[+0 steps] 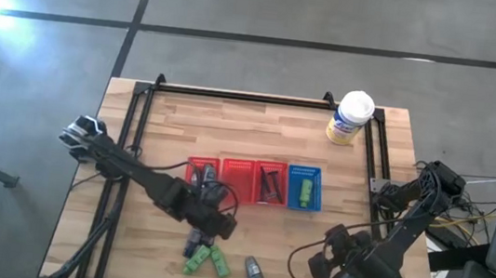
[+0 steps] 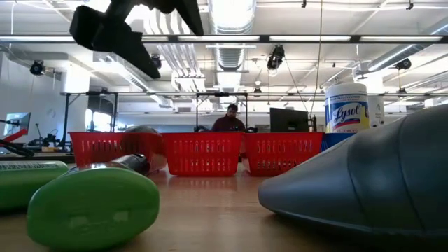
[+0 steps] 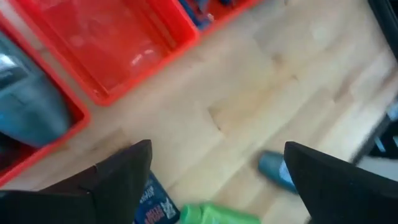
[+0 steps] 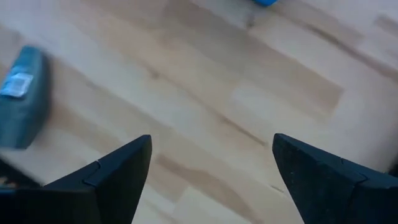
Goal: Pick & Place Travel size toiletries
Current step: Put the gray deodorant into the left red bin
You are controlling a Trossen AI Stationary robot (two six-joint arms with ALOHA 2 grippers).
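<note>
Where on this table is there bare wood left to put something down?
The wide strip between the baskets and the far edge is bare, apart from the tub at its right corner. The near edge is crowded: green tubes, a grey bottle, and the left gripper above.

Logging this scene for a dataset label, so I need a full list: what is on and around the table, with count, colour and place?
Red baskets: three, red, side by side mid-table.
Blue basket: one, blue, at the row's right end, green tube inside.
Wipes tub: one, yellowish with white lid, back right corner.
Green tubes: two, bright green, front of table.
Grey bottle: one, grey, lying right of the green tubes.
Dark packet: one, dark, behind the green tubes.
Person: one, in the room behind the baskets.
Left gripper: jaws open, above the front items.
Right gripper: jaws open, front right.
</note>
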